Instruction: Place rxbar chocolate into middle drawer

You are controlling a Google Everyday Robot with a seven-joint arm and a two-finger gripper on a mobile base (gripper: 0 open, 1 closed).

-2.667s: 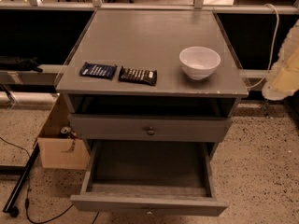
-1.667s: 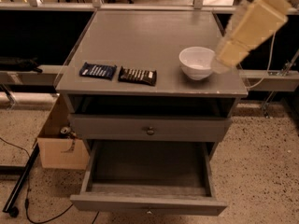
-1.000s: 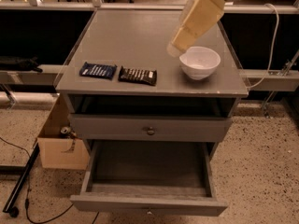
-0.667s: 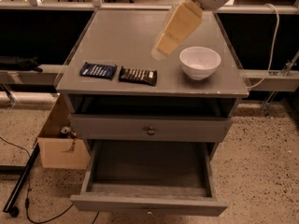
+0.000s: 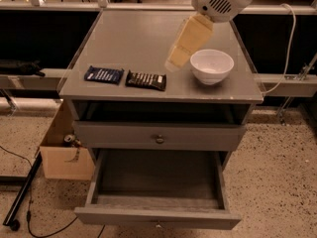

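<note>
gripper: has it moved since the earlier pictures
Yes. The gripper has swung leftward from beyond the right edge of the cabinet, past the white bowl, and now hangs just left of it, nearer the rxbar chocolate.

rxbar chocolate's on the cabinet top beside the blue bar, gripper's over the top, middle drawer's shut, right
Yes: the camera view shows the middle drawer shut, not pulled open. The rest holds: the rxbar chocolate lies on the cabinet top beside the blue-wrapped bar, and the gripper hangs over the top.
</note>
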